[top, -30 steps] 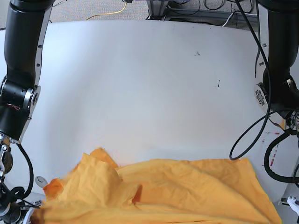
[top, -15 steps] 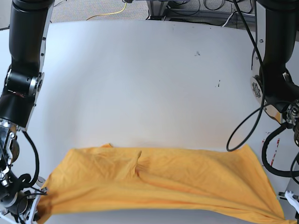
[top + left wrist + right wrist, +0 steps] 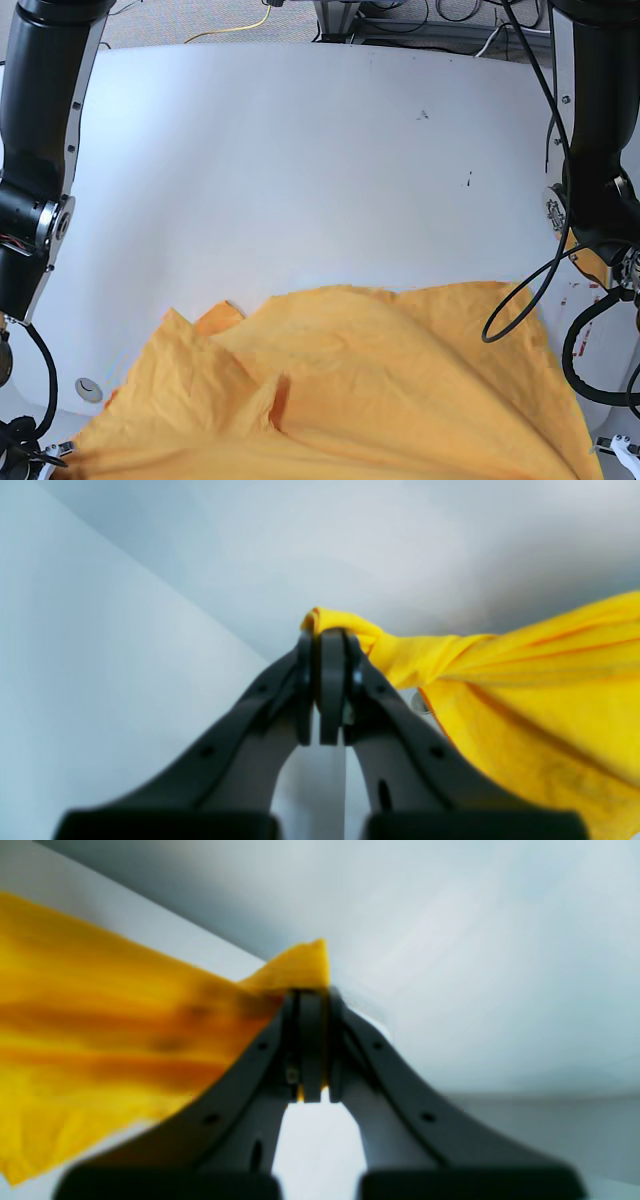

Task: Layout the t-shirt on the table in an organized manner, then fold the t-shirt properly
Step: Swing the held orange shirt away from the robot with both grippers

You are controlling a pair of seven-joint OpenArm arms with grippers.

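Note:
The orange-yellow t-shirt billows in loose folds over the near part of the white table, its far edge reaching about mid-table. In the left wrist view my left gripper is shut on a bunched corner of the t-shirt, which stretches off to the right. The right wrist view shows my right gripper shut on another corner of the t-shirt, with the cloth spreading to the left. Both grippers sit at the base view's bottom corners, hidden by cloth and the frame edge.
A round grommet sits near the table's left front, beside the cloth. Red tape marks lie at the right edge, by the right arm's cables. Small dark specks dot the far right of the table.
Half a second ago the shirt was stretched flat and taut between the grippers. Now it has slackened and billowed, and its far edge lies farther out over the table.

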